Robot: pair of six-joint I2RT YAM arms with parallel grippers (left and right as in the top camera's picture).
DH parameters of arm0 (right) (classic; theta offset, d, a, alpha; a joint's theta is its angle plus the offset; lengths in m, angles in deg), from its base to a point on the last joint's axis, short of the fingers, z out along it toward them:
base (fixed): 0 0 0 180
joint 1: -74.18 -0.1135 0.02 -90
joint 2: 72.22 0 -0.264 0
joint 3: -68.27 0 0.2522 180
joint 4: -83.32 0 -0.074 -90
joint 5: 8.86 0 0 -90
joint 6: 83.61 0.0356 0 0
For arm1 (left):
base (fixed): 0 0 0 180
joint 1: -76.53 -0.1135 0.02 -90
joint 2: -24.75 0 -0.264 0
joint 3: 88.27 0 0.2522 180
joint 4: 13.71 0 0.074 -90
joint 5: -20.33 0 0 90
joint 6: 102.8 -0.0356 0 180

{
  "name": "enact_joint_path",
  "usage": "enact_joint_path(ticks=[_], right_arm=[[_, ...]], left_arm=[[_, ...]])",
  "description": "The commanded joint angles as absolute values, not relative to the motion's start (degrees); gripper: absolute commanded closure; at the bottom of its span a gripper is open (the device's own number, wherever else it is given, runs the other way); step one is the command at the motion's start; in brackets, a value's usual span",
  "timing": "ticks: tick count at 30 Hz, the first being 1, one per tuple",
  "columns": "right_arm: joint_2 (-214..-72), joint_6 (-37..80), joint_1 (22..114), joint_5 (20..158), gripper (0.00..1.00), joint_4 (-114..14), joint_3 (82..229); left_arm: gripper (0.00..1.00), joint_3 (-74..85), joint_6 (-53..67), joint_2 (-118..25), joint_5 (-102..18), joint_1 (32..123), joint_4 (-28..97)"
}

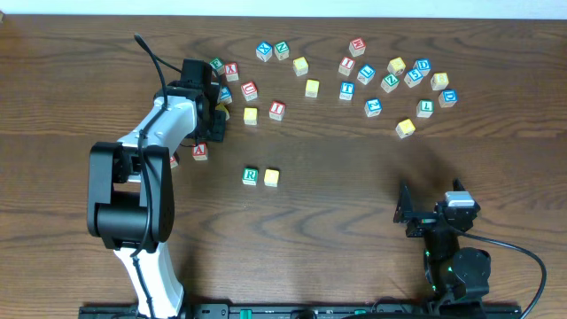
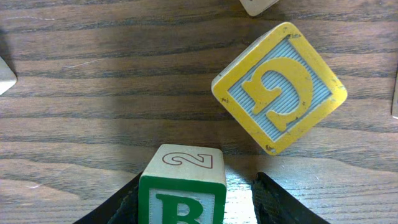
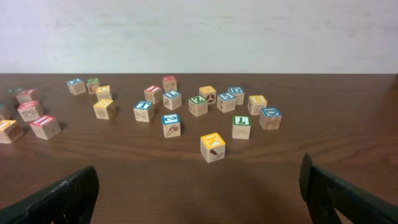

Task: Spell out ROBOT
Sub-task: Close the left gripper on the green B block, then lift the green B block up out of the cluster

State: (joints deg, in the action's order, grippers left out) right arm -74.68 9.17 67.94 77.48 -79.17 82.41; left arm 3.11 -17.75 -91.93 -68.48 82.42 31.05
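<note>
In the left wrist view a green-lettered B cube stands on the table between the fingers of my left gripper. The left finger lies against it, and a strip of table shows between the cube and the right finger. From overhead my left gripper covers that cube at the left end of the scatter. The green R cube and a yellow-faced cube sit side by side mid-table. A blue T cube lies in the far scatter. My right gripper stands wide open and empty at the near right.
A yellow G cube lies tilted just ahead and right of the B. More yellow cubes and red-lettered cubes, such as the A, lie around the left arm. Several mixed cubes fill the far right.
</note>
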Motion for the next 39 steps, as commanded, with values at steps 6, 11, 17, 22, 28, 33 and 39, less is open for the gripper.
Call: enact_joint_path(ticks=[6,11,17,22,28,33,39], right_arm=[[-74.81,9.96,67.59,77.02,0.01,-79.02,82.34],[-74.81,9.96,67.59,77.02,0.01,-79.02,82.34],[-74.81,9.96,67.59,77.02,0.01,-79.02,82.34],[-74.81,9.96,67.59,77.02,0.01,-79.02,82.34],[-74.81,9.96,67.59,77.02,0.01,-79.02,82.34],[-74.81,9.96,67.59,77.02,0.01,-79.02,82.34],[-74.81,9.96,67.59,77.02,0.01,-79.02,82.34]], left_arm=[[0.57,6.67,-18.36,-92.68,-68.61,82.48,32.32],[0.59,8.03,-18.36,-92.68,-68.61,82.48,33.24],[0.59,8.03,-18.36,-92.68,-68.61,82.48,33.68],[0.55,8.03,-18.39,-92.68,-68.61,82.48,34.33],[0.56,8.01,-18.34,-92.68,-68.61,82.48,35.51],[0.6,8.01,-17.84,-92.68,-68.58,82.48,35.82],[0.6,8.01,-16.46,-92.68,-68.58,82.48,36.78]])
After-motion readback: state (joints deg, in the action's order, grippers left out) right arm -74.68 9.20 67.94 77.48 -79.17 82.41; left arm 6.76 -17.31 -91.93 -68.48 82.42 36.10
